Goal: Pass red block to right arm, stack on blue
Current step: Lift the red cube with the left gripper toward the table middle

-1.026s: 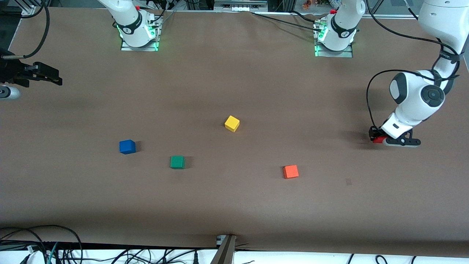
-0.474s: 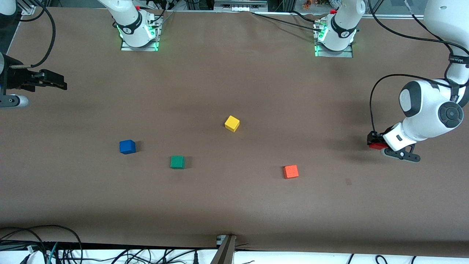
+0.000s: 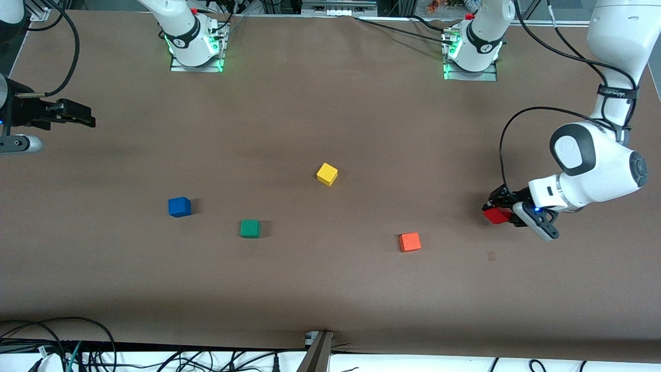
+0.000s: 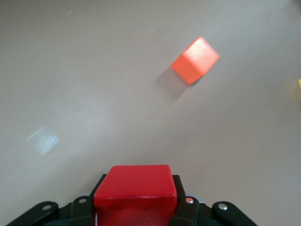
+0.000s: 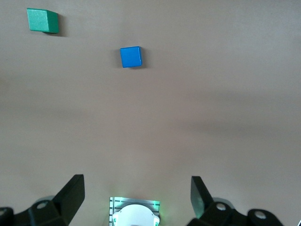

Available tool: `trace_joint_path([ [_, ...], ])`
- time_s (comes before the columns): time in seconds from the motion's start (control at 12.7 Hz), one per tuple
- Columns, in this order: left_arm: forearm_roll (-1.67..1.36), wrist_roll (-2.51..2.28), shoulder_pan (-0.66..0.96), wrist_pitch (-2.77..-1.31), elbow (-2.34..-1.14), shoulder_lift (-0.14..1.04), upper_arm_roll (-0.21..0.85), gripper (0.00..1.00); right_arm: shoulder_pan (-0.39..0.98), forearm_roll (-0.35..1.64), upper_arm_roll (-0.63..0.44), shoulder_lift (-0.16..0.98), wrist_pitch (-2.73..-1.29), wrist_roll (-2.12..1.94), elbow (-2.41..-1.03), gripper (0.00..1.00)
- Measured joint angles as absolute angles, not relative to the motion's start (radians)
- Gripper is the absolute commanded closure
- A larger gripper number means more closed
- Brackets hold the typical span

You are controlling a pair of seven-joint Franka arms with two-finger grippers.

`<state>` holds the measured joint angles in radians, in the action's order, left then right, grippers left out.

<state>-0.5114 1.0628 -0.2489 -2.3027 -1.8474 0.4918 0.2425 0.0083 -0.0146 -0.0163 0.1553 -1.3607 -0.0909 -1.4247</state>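
The red block point(image 3: 497, 215) is clamped between the fingers of my left gripper point(image 3: 499, 211), held well above the table at the left arm's end. In the left wrist view the red block point(image 4: 135, 192) fills the shut left gripper point(image 4: 135, 209). The blue cube point(image 3: 179, 206) sits on the table toward the right arm's end and also shows in the right wrist view point(image 5: 130, 57). My right gripper point(image 3: 75, 114) hangs open and empty over the table edge at the right arm's end, with its fingers spread wide in the right wrist view point(image 5: 137, 194).
A green cube point(image 3: 250, 228) lies beside the blue one, a little nearer the front camera. A yellow cube point(image 3: 327, 174) sits mid-table. An orange-red cube point(image 3: 410, 242) lies between the green cube and the left gripper, and shows in the left wrist view point(image 4: 195, 60).
My left gripper has risen off the table with the red block and swung toward the table's middle. The right gripper has shifted slightly inward over the table edge.
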Motion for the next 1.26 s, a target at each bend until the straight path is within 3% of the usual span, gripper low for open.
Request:
trace_joint_path([
  [0.16, -0.621, 1.235, -0.250, -2.302, -1.796, 0.539, 0.283, 0.96, 0.008, -0.015, -0.016, 0.163, -1.360, -0.092, -1.425, 0.00],
  [0.24, -0.657, 1.315, -0.250, -2.299, -1.779, 0.553, 0.311, 1.00, 0.008, -0.015, -0.016, 0.169, -1.359, -0.093, -1.425, 0.00],
  [0.71, -0.963, 1.638, -0.241, -2.293, -1.717, 0.612, 0.535, 1.00, 0.008, 0.077, -0.016, 0.204, -1.340, -0.093, -1.427, 0.00],
  [0.95, -1.067, 1.729, -0.213, -2.294, -1.649, 0.668, 0.624, 1.00, 0.005, 0.221, -0.018, 0.252, -1.339, -0.093, -1.429, 0.00],
  [1.26, -1.288, 1.910, -0.069, -2.361, -1.638, 0.679, 0.633, 1.00, -0.023, 0.494, -0.023, 0.349, -1.338, -0.117, -1.434, 0.00],
])
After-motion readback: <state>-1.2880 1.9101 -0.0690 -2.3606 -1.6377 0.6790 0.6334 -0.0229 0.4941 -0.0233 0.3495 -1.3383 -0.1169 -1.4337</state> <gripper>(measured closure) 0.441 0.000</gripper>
